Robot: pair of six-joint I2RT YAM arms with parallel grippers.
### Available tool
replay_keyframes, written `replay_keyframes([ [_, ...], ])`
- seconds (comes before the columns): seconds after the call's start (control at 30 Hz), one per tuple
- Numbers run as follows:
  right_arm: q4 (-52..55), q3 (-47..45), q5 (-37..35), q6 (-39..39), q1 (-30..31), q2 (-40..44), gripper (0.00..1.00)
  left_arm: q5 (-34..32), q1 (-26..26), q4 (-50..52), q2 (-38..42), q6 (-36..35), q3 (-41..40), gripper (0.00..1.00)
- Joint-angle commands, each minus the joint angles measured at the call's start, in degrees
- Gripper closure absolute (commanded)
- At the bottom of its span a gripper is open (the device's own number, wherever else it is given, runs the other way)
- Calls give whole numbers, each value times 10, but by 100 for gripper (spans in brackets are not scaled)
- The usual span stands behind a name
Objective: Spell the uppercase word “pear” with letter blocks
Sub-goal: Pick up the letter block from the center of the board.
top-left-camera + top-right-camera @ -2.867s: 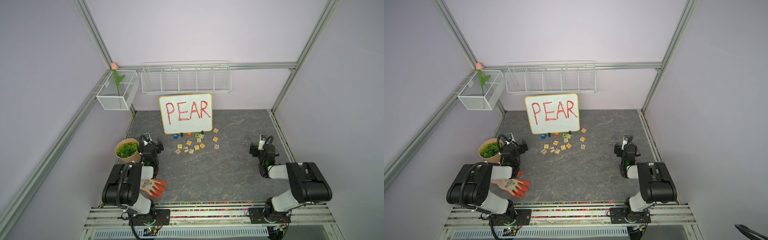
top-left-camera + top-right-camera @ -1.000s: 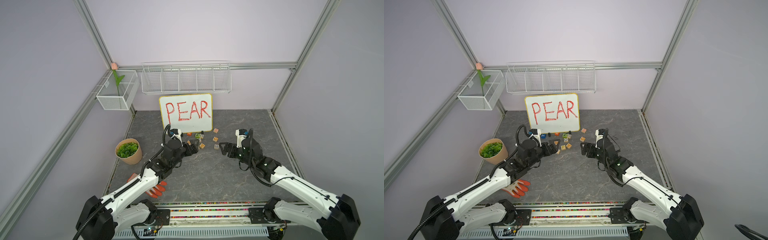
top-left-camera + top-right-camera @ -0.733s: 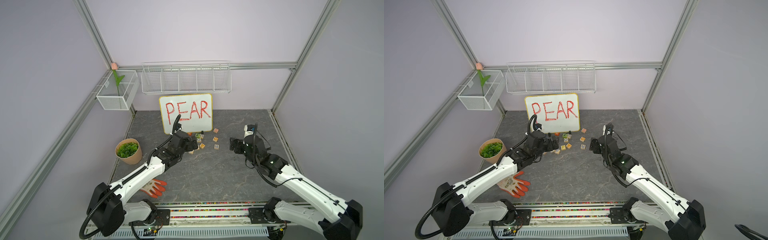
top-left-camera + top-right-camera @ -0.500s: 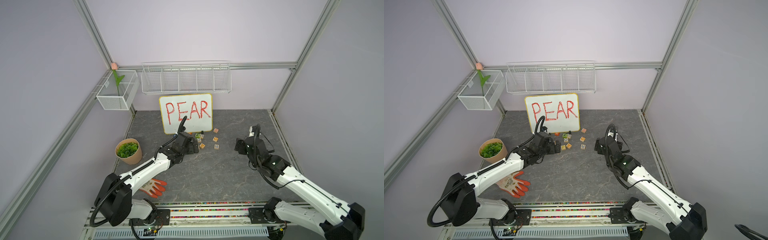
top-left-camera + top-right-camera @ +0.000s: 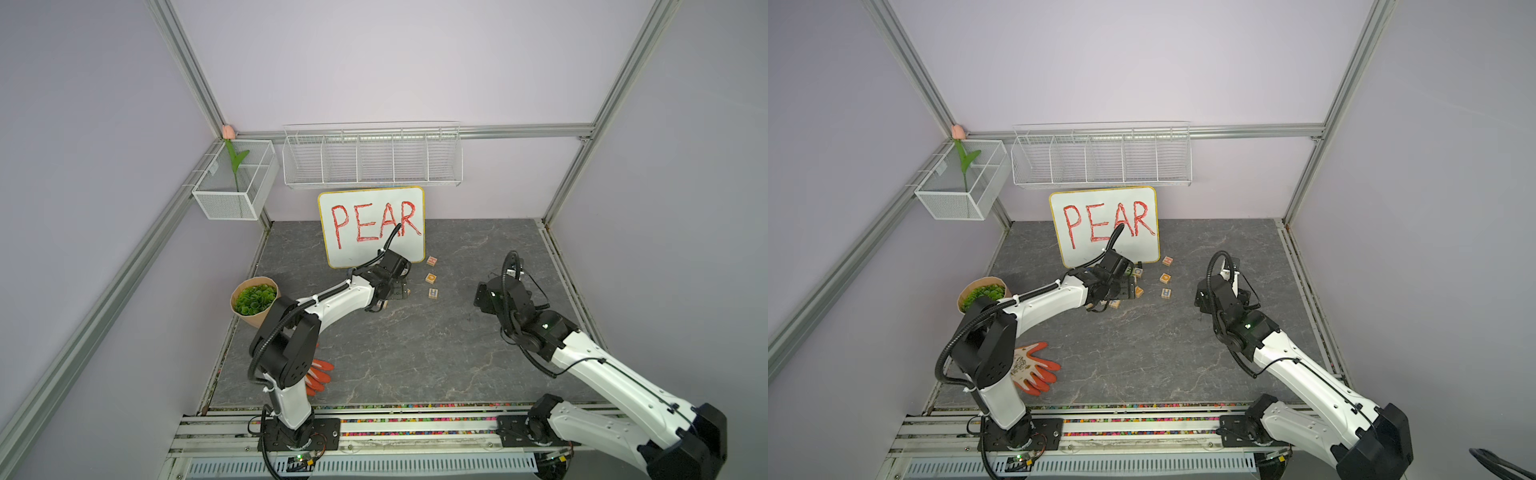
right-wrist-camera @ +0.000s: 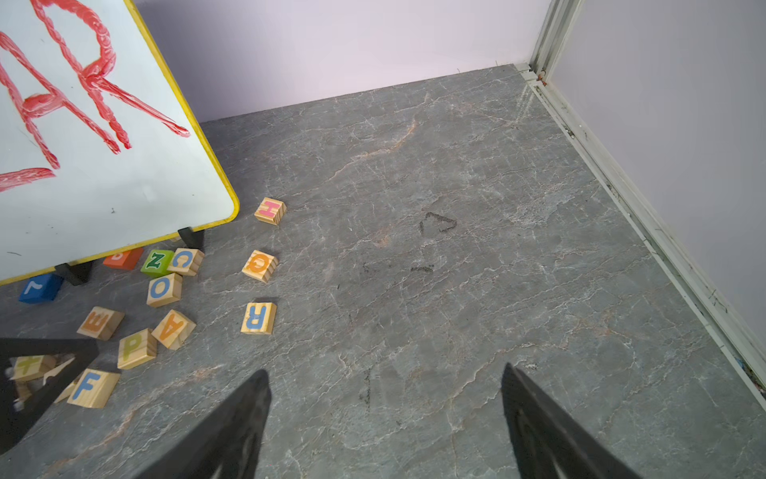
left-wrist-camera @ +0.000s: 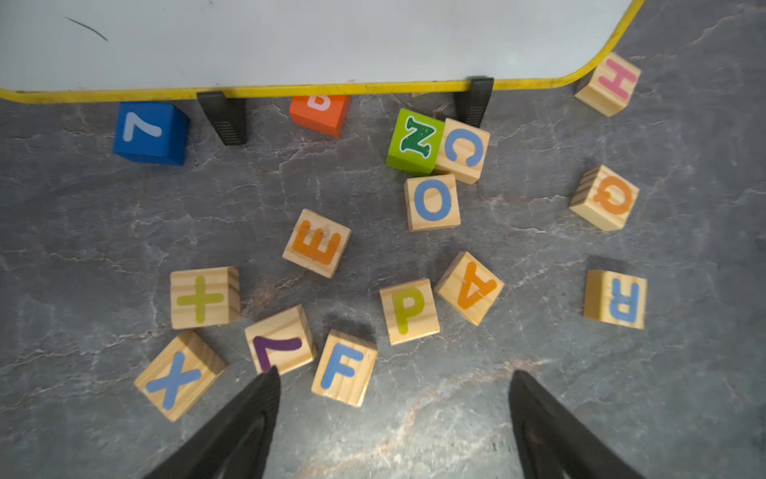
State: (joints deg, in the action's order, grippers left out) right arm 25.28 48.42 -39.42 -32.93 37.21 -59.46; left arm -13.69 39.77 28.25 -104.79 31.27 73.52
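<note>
Pale wood with coloured capitals: the letter blocks (image 6: 136, 348) I need lie loose among other cubes near the far edge of the worktop (image 5: 415, 353), left of its middle, at the foot of the whiteboard (image 7: 331, 41). My left gripper (image 7: 393, 373) hovers over that scatter with its fingers spread wide and nothing between them. The right gripper (image 6: 383, 373) is likewise spread and empty, over bare worktop well apart toward the right edge, so the left arm is the nearer one. The P block (image 7: 409, 311), yellow-green letter up, lies straight ahead of the left fingers, just past the gap. Its sides are turned only slightly off the line the jaws close along, and as a cube it has no long axis to favour. Crowding is my worry: the F block (image 7: 344, 373) sits just beside it inside the jaw span, and the A block (image 7: 469, 288) crowds P's corner, whether touching I cannot tell. The E block (image 7: 317, 242) lies beyond, apart. The R block (image 7: 615, 299) stands alone, nearest the right arm.
</note>
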Motion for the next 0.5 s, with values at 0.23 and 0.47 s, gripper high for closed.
replay_keyframes([
  [0.23,-38,-7,36,34,-7,-34,11,-7,-1,33,-84,10,68,23],
  [0.47,-32,4,39,35,-8,-50,11,-7,-1,38,-119,0,92,34],
])
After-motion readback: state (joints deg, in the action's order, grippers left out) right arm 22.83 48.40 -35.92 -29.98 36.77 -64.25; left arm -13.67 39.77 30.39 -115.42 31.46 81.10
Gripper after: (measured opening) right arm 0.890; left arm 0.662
